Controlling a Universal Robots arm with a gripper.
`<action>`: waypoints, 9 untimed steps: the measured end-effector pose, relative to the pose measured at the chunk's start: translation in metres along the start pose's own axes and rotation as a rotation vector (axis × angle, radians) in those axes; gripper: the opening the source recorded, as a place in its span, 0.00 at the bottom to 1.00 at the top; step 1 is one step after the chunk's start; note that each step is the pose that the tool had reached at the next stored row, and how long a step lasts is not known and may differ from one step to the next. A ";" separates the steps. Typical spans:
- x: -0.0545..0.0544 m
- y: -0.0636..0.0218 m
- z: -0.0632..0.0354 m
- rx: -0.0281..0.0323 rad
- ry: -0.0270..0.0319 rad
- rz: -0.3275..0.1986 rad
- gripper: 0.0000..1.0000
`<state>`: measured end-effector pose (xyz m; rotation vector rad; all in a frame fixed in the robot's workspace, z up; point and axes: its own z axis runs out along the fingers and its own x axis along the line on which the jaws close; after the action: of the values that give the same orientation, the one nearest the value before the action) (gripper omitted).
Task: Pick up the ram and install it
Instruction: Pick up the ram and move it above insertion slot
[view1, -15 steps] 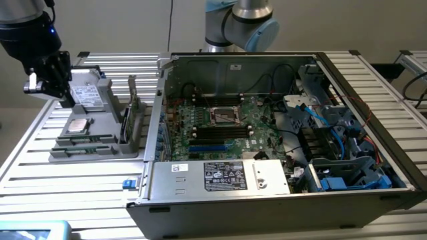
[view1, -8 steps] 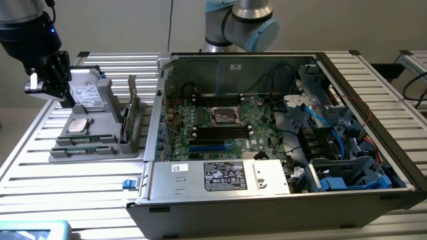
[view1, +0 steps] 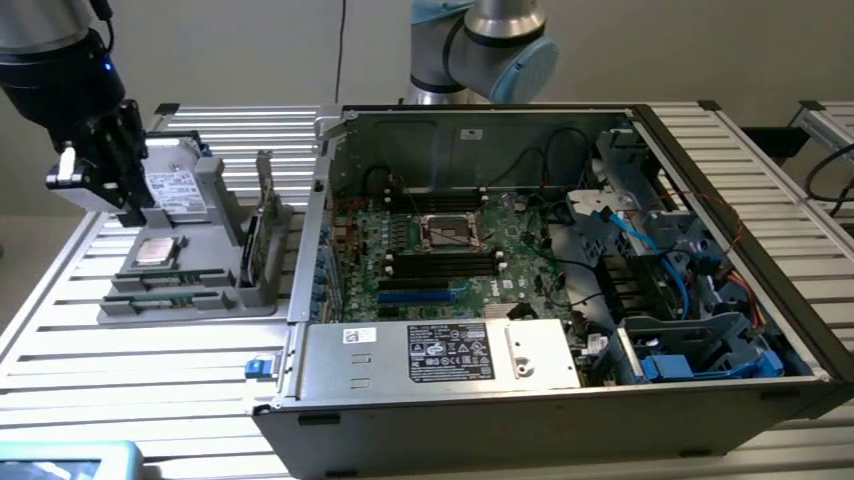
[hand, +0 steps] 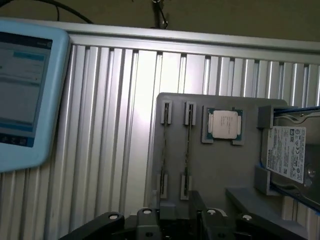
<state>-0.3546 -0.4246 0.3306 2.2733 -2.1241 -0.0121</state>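
As the ram (view1: 163, 282) is thin, stiff and fragile, its long edges are best gripped; the gripper (view1: 131, 212) is part open.

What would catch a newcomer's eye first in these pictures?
The open computer case fills the exterior view's middle and right, its motherboard exposed. At the exterior view's upper left the gripper hangs over a grey holder carrying a hard drive, a processor and the ram, which stands on edge in its slots.
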 end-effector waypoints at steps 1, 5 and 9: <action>0.000 0.0002 0.0018 -0.0001 0.0004 0.000 0.36; 0.000 0.0050 0.0093 -0.0002 0.0008 0.000 0.36; -0.001 0.0071 0.0166 0.0013 0.0009 0.000 0.36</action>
<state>-0.3622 -0.4247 0.3142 2.2737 -2.1243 -0.0097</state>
